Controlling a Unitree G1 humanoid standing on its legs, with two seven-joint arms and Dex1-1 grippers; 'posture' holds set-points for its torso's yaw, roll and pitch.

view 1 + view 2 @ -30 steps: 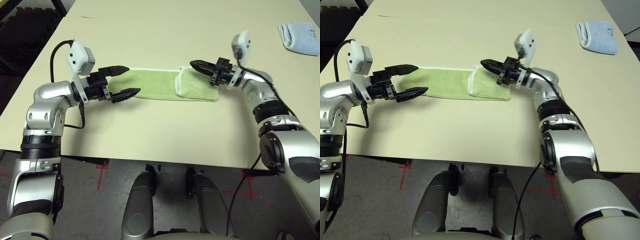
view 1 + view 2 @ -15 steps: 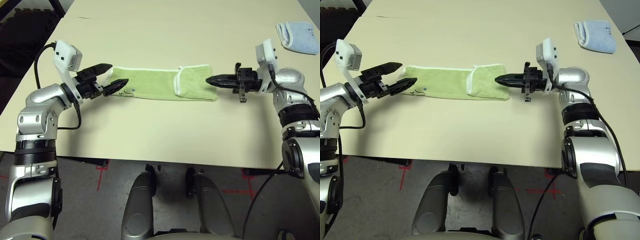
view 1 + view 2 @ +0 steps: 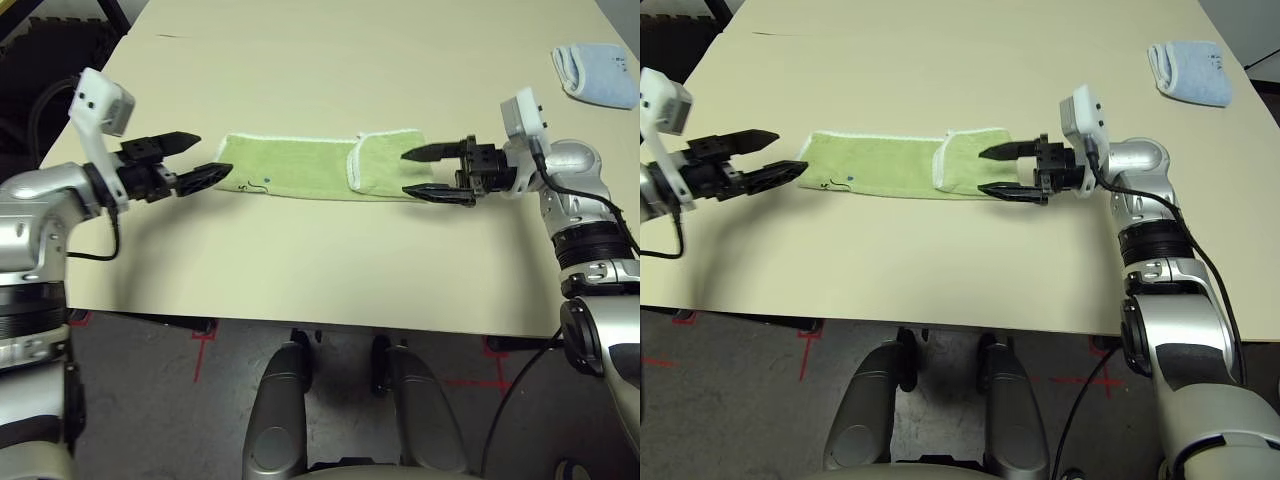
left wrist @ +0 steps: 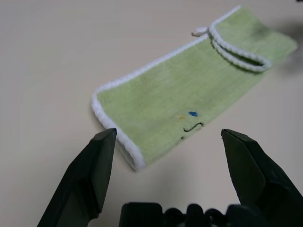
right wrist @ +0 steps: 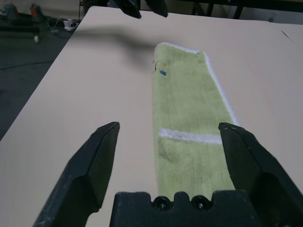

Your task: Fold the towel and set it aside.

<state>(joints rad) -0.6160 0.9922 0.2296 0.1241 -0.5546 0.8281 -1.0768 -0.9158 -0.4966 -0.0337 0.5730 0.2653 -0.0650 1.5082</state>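
The towel (image 3: 300, 167) lies flat on the table as a long light green strip with white edging. Its right end is folded back over itself into a short flap (image 3: 385, 165), and small dark embroidery (image 4: 191, 126) shows near its left end. My left gripper (image 3: 195, 160) is open just off the towel's left end, low over the table, with nothing between its fingers. At the towel's right end my right gripper (image 3: 418, 171) is open too, its fingertips at the edge of the folded flap, holding nothing.
A pale blue folded towel (image 3: 598, 75) lies at the far right of the cream table (image 3: 320, 270). The table's left edge (image 3: 70, 110) runs close behind my left arm, with dark floor beyond.
My right gripper has opened and moved back in toward the towel's right end. My left arm has drawn back to the left, off the towel's left end.
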